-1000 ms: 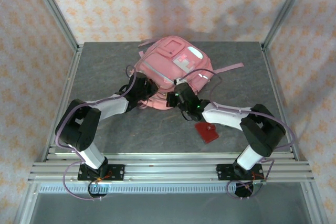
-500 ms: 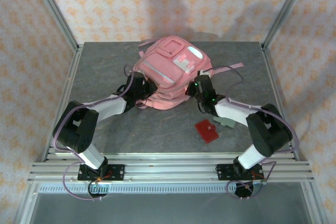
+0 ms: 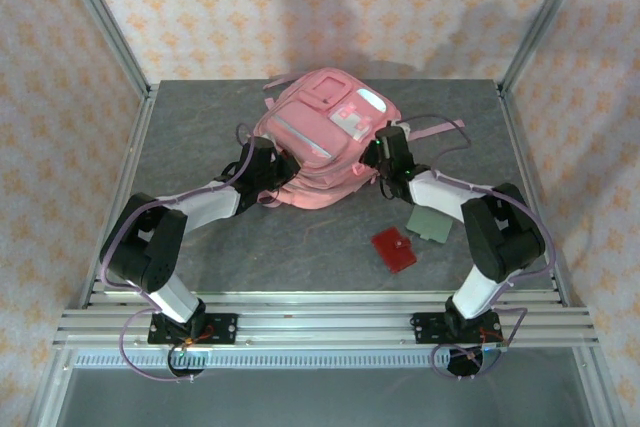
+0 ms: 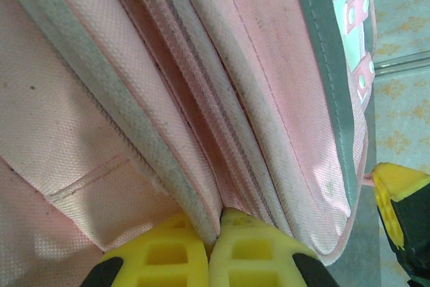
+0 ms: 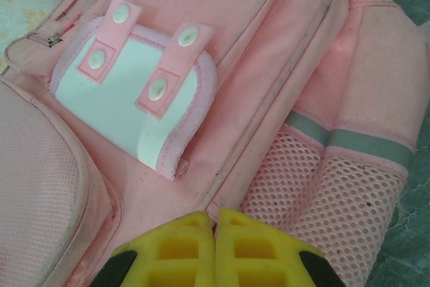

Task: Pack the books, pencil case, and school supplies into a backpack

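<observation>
The pink backpack (image 3: pixel 325 132) lies flat mid-table, front up, with its pink-and-white patch (image 5: pixel 134 105) showing. My left gripper (image 3: pixel 270 169) is at its near-left edge, yellow fingertips (image 4: pixel 216 216) shut on a grey-trimmed fold of the backpack (image 4: pixel 269 99) by the zipper line. At the bag's right side, my right gripper (image 3: pixel 385 147) has its tips (image 5: pixel 215 214) pinched shut at a seam of the backpack (image 5: pixel 269 52), next to the mesh pocket (image 5: pixel 336 186). School supplies lie on the table: a red square pad (image 3: pixel 394 249) and a grey-green card (image 3: pixel 432 219). Books and pencil case are out of view.
A pink strap (image 3: pixel 440 128) trails right from the bag. The grey table (image 3: pixel 200 127) is bounded by metal posts and patterned walls. The pad and card sit near the right arm's forearm (image 3: pixel 440 192).
My right gripper travelled from the backpack's near-middle edge up and right along its side, staying shut. The grey-green card came into sight beneath the arm. The left gripper held still.
</observation>
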Action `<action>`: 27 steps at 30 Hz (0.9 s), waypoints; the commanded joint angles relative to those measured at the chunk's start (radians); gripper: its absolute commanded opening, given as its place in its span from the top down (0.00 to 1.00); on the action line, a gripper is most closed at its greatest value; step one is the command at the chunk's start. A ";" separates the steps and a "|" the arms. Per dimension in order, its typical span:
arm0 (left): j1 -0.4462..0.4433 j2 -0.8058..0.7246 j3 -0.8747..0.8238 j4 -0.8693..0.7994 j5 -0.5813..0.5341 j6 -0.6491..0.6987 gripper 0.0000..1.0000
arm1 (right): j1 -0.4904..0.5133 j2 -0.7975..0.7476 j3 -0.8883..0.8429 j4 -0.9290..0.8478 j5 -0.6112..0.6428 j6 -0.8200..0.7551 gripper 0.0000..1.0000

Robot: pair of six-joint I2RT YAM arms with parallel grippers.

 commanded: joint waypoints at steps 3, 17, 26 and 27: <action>0.049 -0.007 0.065 -0.084 0.038 0.110 1.00 | -0.054 -0.112 -0.091 -0.032 0.042 0.040 1.00; 0.154 -0.032 0.130 -0.282 0.002 0.333 1.00 | 0.012 -0.297 -0.149 -0.118 -0.167 0.087 0.71; 0.184 -0.059 0.117 -0.278 -0.083 0.361 0.97 | 0.026 -0.123 0.087 -0.170 -0.317 0.062 0.58; 0.184 -0.064 0.120 -0.279 -0.086 0.365 0.92 | 0.030 -0.093 0.120 -0.183 -0.331 0.054 0.58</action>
